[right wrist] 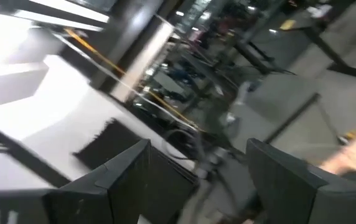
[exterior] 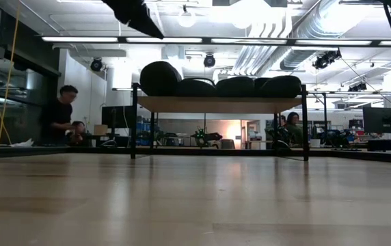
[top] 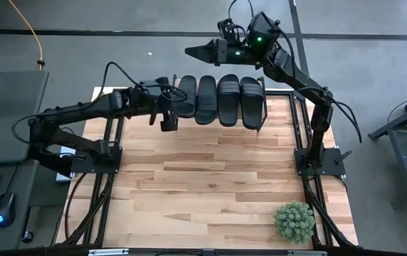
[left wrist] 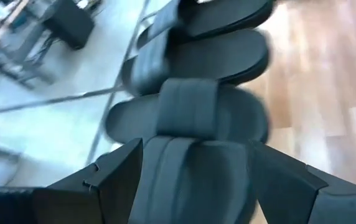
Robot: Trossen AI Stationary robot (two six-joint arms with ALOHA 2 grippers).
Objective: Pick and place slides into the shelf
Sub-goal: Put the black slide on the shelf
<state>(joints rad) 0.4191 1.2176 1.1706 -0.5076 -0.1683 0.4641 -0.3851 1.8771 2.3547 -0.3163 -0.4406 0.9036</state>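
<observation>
From above, the slides point(top: 218, 99) hide the shelf's top. The left tool point(top: 169, 107) covers part of the leftmost slide point(top: 184, 98).

We see four slides point(top: 219, 100) in matt black rubber, straps ribbed, soles smooth. Shelf point(exterior: 219, 104) has a light wood top on thin black metal legs. Table point(top: 210, 185) is pale plank wood, smooth with a slight sheen.

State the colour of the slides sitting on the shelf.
Black. The slides on the shelf show best in the high view.
</observation>
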